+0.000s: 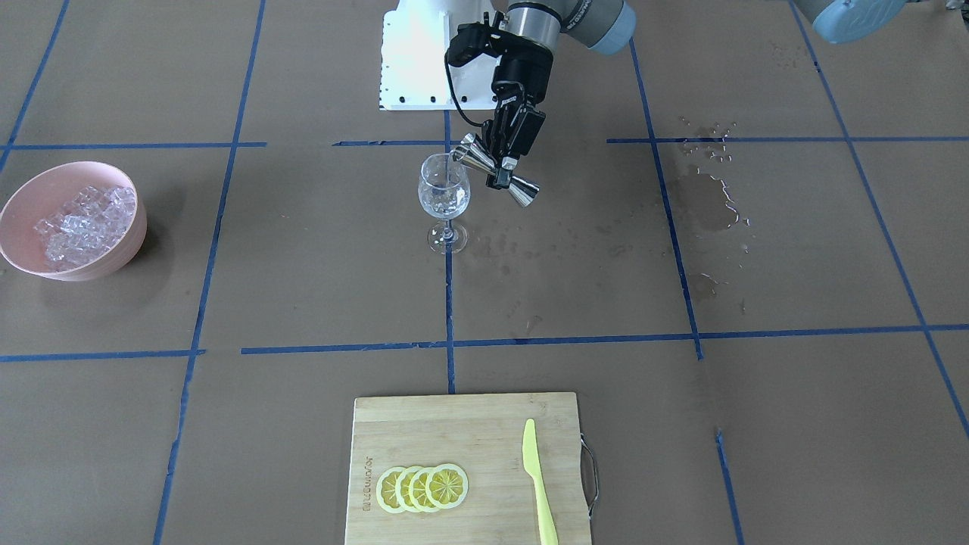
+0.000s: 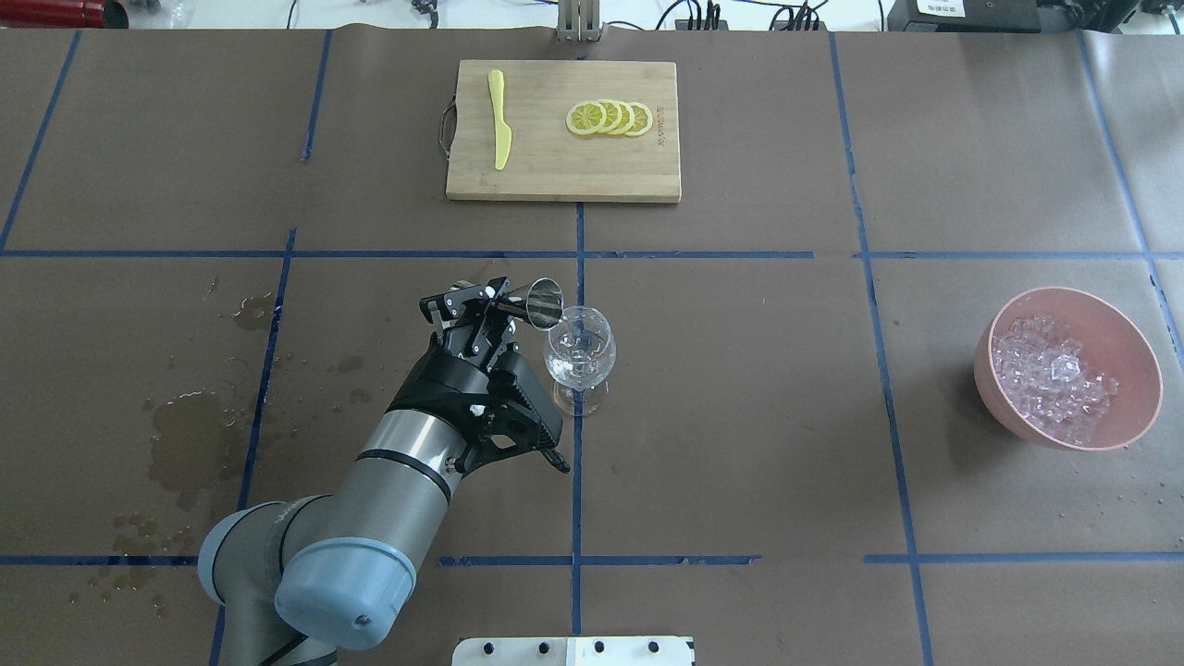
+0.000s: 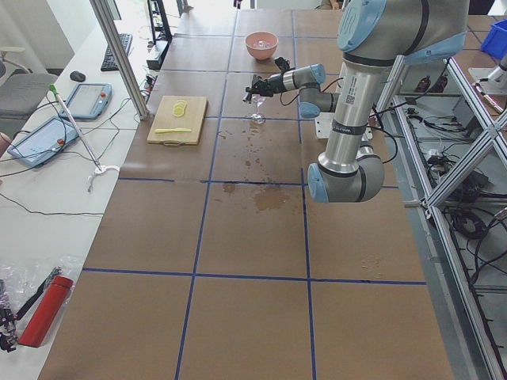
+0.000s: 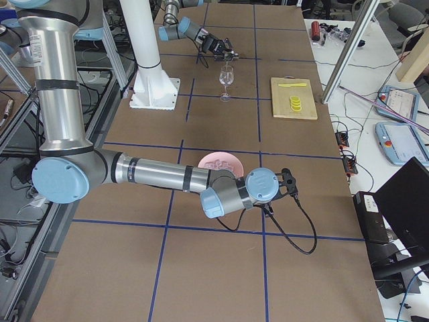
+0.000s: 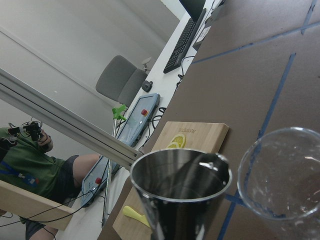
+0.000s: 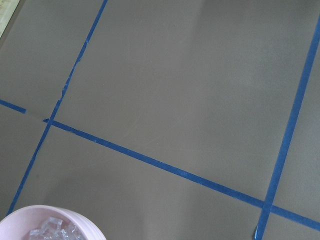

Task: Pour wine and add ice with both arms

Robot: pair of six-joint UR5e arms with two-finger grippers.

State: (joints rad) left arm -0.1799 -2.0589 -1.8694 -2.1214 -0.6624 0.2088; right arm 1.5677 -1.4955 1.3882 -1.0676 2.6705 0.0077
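In the overhead view the wine glass (image 2: 579, 356) stands upright near the table's middle, on a blue tape line; the left gripper (image 2: 499, 310) comes in from its 10 o'clock, fingers clamped on the waist of a steel jigger (image 2: 544, 301), which is tipped so that its mouth sits just at the glass rim; the ice (image 2: 1050, 375) lies heaped in a pink bowl (image 2: 1133, 347) well apart at the glass's 3 o'clock; at 12 o'clock a wooden cutting board (image 2: 555, 166) carries overlapping lemon slices (image 2: 610, 117) and a yellow knife (image 2: 499, 134); wet patches (image 2: 190, 435) darken the paper around 8 o'clock; the right arm (image 4: 161, 176) reaches low just beside the bowl, and its gripper is wide open.
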